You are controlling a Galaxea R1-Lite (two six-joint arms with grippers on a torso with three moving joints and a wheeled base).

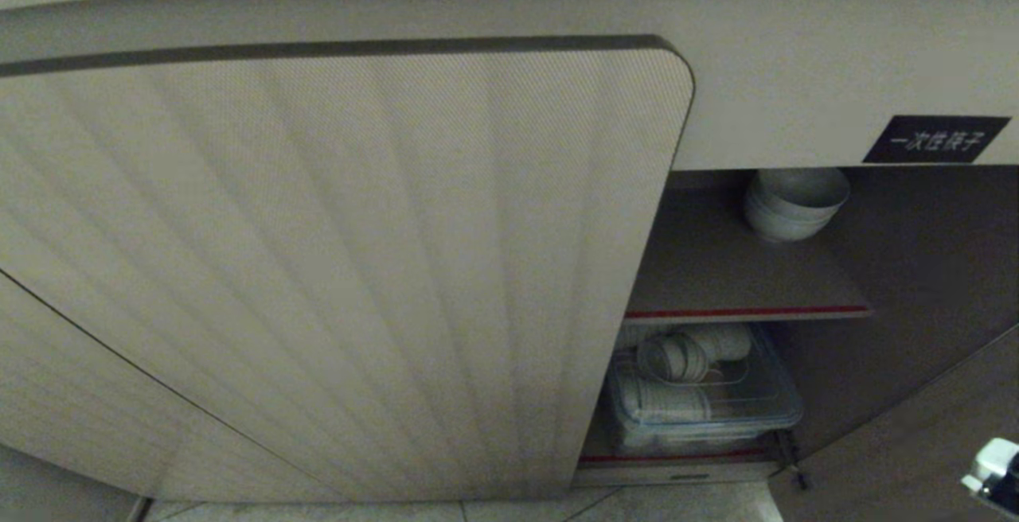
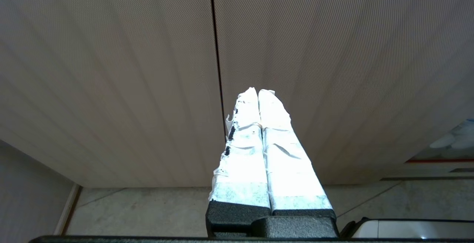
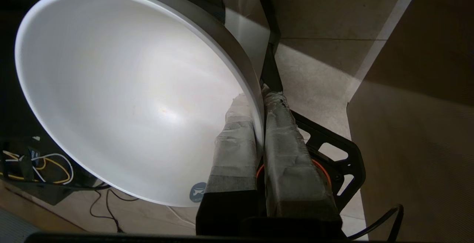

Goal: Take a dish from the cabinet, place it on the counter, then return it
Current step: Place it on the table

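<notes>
One bowl rim pinched inside right gripper.

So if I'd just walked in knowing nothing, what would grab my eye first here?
Probably the white bowl filling the right wrist view, its rim pinched by the right gripper, one finger inside and one outside. Next, the big ribbed cabinet door in the head view, with a stack of white bowls on the brown shelf in the open compartment to its right. The left gripper is shut, facing ribbed doors.
</notes>
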